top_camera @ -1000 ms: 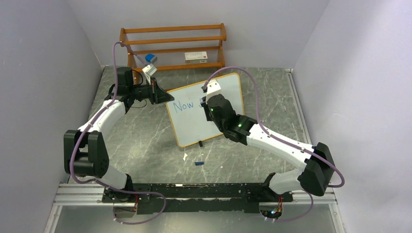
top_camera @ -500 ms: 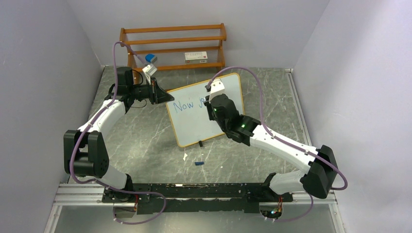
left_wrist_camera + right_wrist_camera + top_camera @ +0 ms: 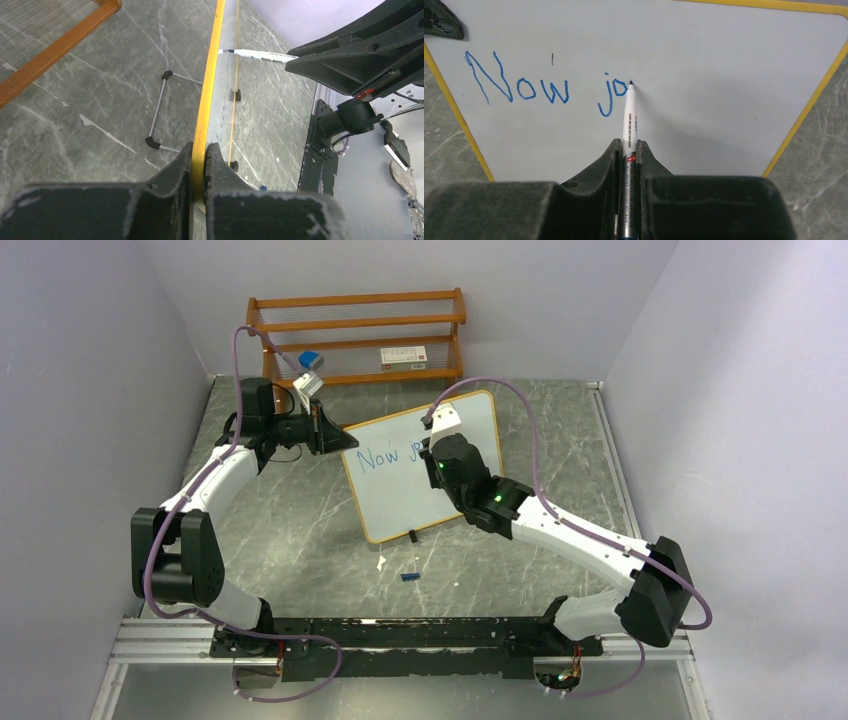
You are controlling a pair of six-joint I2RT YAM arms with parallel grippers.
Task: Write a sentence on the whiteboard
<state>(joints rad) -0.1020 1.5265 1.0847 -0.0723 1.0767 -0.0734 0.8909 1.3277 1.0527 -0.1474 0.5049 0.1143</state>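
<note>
One whiteboard (image 3: 395, 502) stands propped on the worktop (image 3: 300, 530), and both arms are at it. The left end effector (image 3: 199, 152) is clenched on the board's left edge, steadying it. The right end effector (image 3: 629, 145) is clamped on the single marker (image 3: 629, 117), whose long axis runs straight out from it to the board. The marker's tip looks to be touching just right of the last "o". The sentence (image 3: 544, 90) so far is one row: one whole word, "Now", then two letters, "jo". Blank board lies to the right of the tip, so I reckon the right arm's next stroke goes that way.
</note>
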